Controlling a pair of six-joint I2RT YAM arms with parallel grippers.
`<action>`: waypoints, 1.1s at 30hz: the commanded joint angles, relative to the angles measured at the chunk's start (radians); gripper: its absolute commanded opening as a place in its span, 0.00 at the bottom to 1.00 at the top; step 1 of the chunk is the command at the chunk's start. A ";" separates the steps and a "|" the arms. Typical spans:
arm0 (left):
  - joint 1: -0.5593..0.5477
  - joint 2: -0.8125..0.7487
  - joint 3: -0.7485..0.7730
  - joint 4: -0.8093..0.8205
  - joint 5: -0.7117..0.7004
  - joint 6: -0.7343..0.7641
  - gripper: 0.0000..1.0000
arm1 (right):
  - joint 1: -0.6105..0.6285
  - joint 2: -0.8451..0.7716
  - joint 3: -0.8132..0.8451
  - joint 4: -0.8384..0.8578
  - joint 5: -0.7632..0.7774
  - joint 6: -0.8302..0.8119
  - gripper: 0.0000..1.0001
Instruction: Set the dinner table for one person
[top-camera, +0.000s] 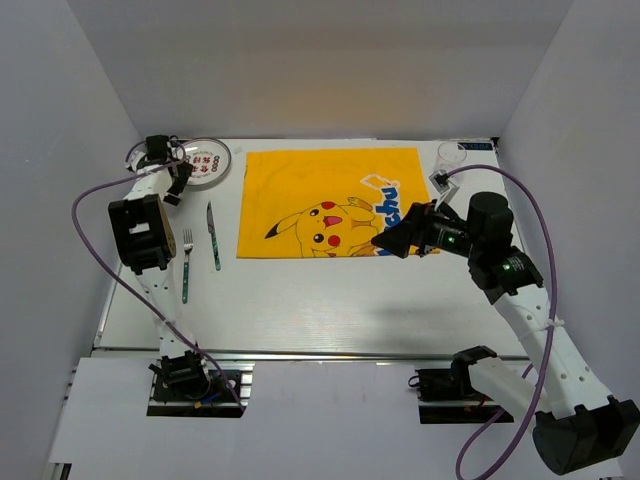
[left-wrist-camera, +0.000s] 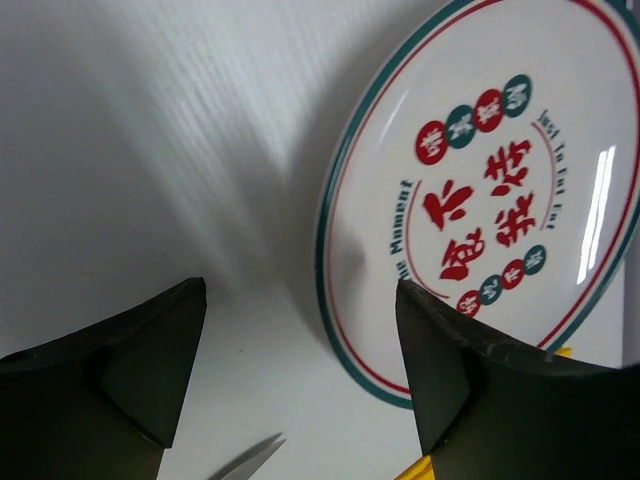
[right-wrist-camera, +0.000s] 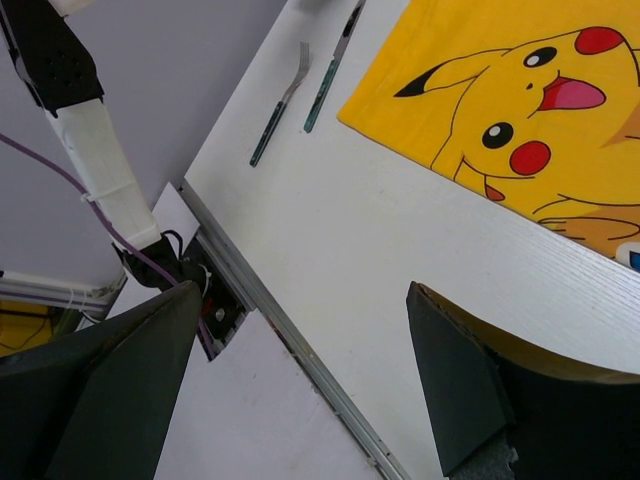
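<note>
The white dinner table (top-camera: 330, 300) carries a yellow Pikachu placemat (top-camera: 335, 205) at its middle back. A white plate (top-camera: 205, 162) with a green and red rim lies at the back left. My left gripper (top-camera: 180, 178) hovers at the plate's near-left edge, open. In the left wrist view the plate (left-wrist-camera: 500, 190) fills the right side, and its rim runs between the spread fingers of the left gripper (left-wrist-camera: 300, 350); nothing is held. A knife (top-camera: 213, 235) and fork (top-camera: 186, 265) lie left of the placemat. My right gripper (top-camera: 385, 240) hangs open over the placemat's right part, empty.
A clear cup (top-camera: 452, 153) stands at the back right corner. White walls close in the table on three sides. The right wrist view looks down on the fork (right-wrist-camera: 280, 100), knife (right-wrist-camera: 330, 70), placemat (right-wrist-camera: 520, 110) and the metal front rail (right-wrist-camera: 330, 375).
</note>
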 joint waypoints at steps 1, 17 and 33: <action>0.007 0.022 -0.024 0.097 0.028 -0.003 0.86 | -0.004 -0.027 0.012 -0.044 0.029 -0.046 0.89; 0.007 0.079 -0.063 0.182 0.078 -0.078 0.00 | -0.003 -0.004 0.014 -0.081 0.041 -0.051 0.89; -0.101 -0.422 -0.506 0.802 0.465 -0.089 0.00 | -0.001 -0.114 -0.058 -0.076 0.079 -0.005 0.89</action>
